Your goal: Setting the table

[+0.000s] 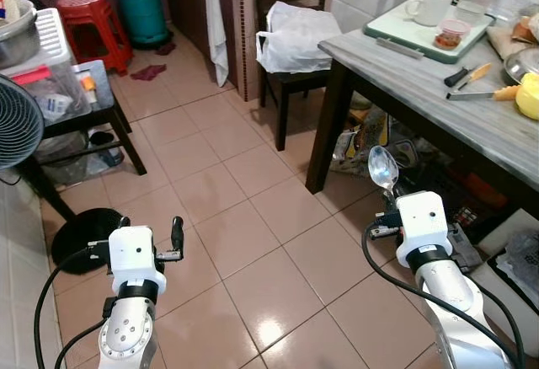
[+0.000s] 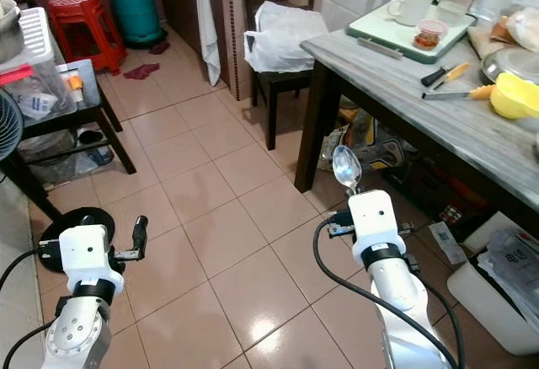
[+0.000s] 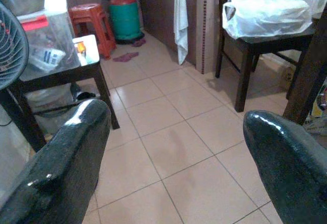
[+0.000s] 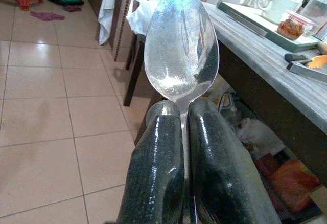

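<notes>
The right claw pinches a metal spoon by its handle, bowl upward, over the tiled floor just beside the grey surface. The left claw hangs empty above the floor with its fingers spread apart.

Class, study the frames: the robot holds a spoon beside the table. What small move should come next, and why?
Probably raise and carry the right gripper forward toward the table. Its fingers are shut on the spoon, which sits a little higher than the tabletop, short of it. The left gripper is open and holds nothing above the floor tiles.
</notes>
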`<state>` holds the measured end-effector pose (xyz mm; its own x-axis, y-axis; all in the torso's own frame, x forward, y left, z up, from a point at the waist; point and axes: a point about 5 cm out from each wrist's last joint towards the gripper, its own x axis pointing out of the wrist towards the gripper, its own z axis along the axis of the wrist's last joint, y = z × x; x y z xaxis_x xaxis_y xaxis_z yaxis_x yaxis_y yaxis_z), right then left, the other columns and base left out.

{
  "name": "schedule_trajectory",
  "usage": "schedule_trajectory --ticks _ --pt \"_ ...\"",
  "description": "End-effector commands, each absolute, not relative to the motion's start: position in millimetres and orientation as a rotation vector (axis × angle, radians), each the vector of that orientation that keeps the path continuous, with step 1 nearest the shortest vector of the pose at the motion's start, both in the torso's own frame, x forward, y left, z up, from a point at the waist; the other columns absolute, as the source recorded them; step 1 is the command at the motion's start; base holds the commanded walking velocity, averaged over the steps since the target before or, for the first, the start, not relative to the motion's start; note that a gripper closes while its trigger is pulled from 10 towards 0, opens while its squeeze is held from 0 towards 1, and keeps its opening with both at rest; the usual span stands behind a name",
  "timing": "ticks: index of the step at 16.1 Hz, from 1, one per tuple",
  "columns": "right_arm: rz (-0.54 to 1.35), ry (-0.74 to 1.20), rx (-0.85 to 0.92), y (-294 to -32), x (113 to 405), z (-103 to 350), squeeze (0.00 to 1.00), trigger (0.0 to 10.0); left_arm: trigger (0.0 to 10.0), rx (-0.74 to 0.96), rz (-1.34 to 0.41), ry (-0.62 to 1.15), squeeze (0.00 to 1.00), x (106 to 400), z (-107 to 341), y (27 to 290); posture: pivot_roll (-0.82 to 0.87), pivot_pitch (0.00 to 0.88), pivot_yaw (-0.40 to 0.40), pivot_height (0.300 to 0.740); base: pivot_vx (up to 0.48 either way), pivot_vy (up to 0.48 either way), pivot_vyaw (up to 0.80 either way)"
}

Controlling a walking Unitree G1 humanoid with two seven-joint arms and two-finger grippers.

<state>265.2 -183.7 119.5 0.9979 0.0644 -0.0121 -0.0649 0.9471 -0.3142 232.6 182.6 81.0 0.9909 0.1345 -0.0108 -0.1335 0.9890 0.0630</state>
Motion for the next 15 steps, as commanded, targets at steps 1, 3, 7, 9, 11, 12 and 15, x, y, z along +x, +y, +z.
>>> schedule_trajectory --ticks 1,3,7,9,11,12,15 --pt "0.062 0.01 -0.321 -184.9 265.7 118.9 0.0 10.0 10.0 0.056 0.122 0.024 0.0 233.9 80.2 182.5 -0.16 0.077 0.015 0.74 0.0 0.0 -0.77" --pt "0.062 0.008 -0.322 -184.4 265.5 119.2 0.0 10.0 10.0 0.061 0.096 0.008 0.0 237.1 83.7 180.5 -0.16 0.078 0.018 0.74 0.0 0.0 -0.77" --pt "0.06 0.006 -0.324 -183.9 265.1 119.3 0.0 10.0 10.0 0.057 0.067 0.004 0.0 240.7 85.7 176.2 -0.17 0.081 0.024 0.74 0.0 0.0 -0.78" --pt "0.06 0.006 -0.325 -183.4 265.1 119.4 0.0 10.0 10.0 0.054 0.057 0.005 0.0 241.0 85.5 175.2 -0.17 0.08 0.026 0.74 0.0 0.0 -0.77" --pt "0.059 0.005 -0.324 -182.7 265.3 119.3 0.0 10.0 10.0 0.046 0.038 0.002 0.0 242.3 85.8 173.5 -0.17 0.08 0.027 0.74 0.0 -0.246 -0.77" --pt "0.059 0.005 -0.324 -182.7 265.3 119.4 0.0 10.0 10.0 0.045 0.037 0.002 0.0 242.4 85.8 173.5 -0.17 0.08 0.027 0.74 0.0 -0.247 -0.77" --pt "0.059 0.005 -0.325 -183.0 266.2 119.4 0.0 10.0 10.0 0.042 0.033 0.002 0.0 242.9 85.9 172.7 -0.17 0.08 0.027 0.74 0.0 -0.31 -0.77"
